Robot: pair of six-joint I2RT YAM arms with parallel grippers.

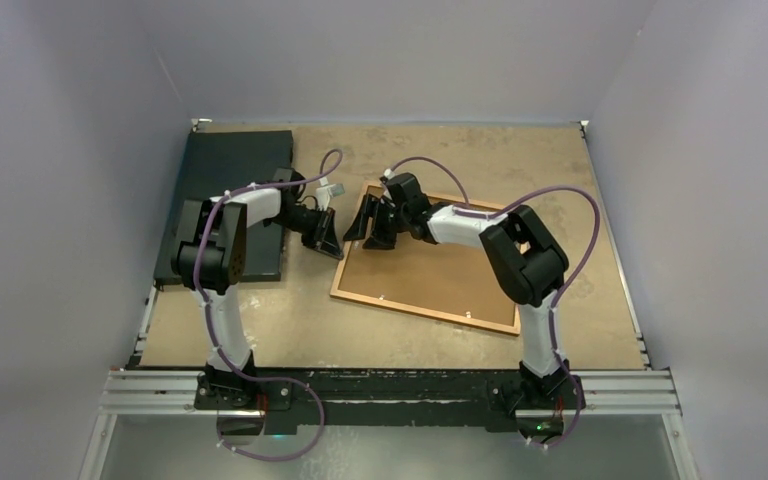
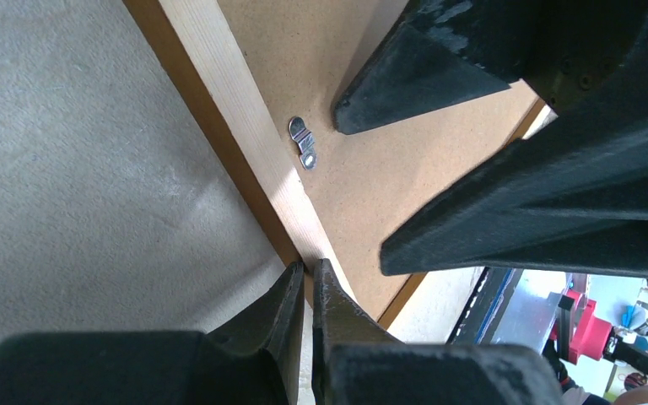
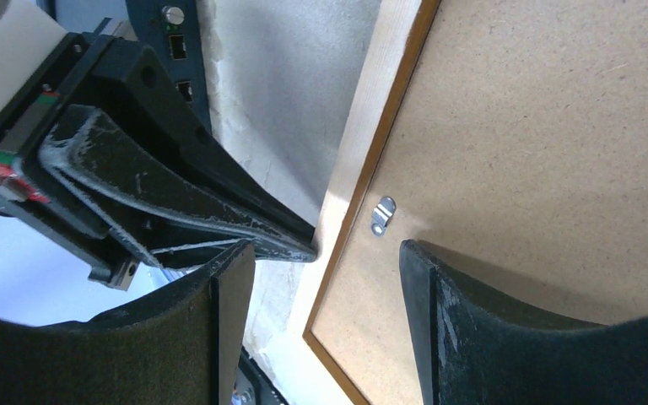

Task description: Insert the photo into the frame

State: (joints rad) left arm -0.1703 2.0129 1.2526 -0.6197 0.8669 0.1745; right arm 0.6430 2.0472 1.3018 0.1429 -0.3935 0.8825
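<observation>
The frame (image 1: 410, 310) lies face down on the table, its wooden border (image 2: 245, 126) round a plain brown backing board (image 2: 363, 169). The photo is out of view. My left gripper (image 2: 308, 268) is shut, its tips resting against the frame's left border with nothing between them. My right gripper (image 3: 325, 249) is open and straddles that same edge (image 3: 363, 152), one finger outside the frame and one over the backing board (image 3: 540, 126). A small metal turn clip (image 3: 381, 215) sits on the board just ahead of the right fingers. In the top view the two grippers (image 1: 332, 240) (image 1: 365, 230) face each other closely.
A dark grey-black mat (image 1: 230, 170) lies at the table's far left, partly under the left arm. The same clip (image 2: 303, 141) shows in the left wrist view, beside the right gripper's fingers (image 2: 422, 76). Purple cables loop above both arms.
</observation>
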